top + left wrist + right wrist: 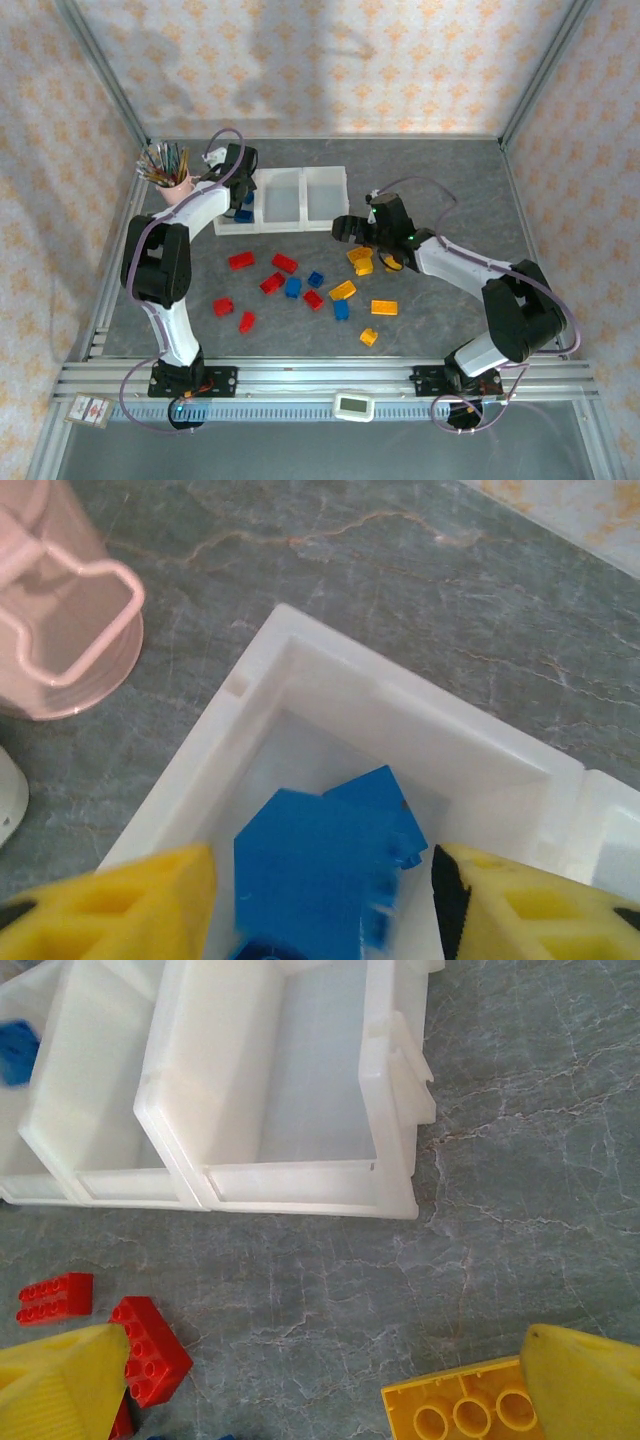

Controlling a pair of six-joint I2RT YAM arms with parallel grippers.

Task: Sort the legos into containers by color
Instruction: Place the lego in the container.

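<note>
The legos were small, hard, glossy plastic bricks. I judged them light, rigid and safe to squeeze, but slick enough to twist out of an off-centre pinch. The soundest hold looked to be across two flat, parallel side walls, low on the body and clear of the studs.

Blue bricks [320, 870] lay in the left-end compartment of the three-bin tray [290, 1182]. The left jaws hung over that compartment, partly open. They straddled the blue bricks with a sliver of gap on either side and apparently gripped nothing. A pink cup [60, 610] stood just beside that corner of the tray.

Red bricks [241, 260], blue ones and yellow ones lay scattered on the worktop [450, 180] on the near side of the tray. The right jaws stood wide apart and held nothing. They were well above a yellow brick [455, 1415] that lay studs-up, with a red brick [150, 1350] by the opposite finger.
</note>
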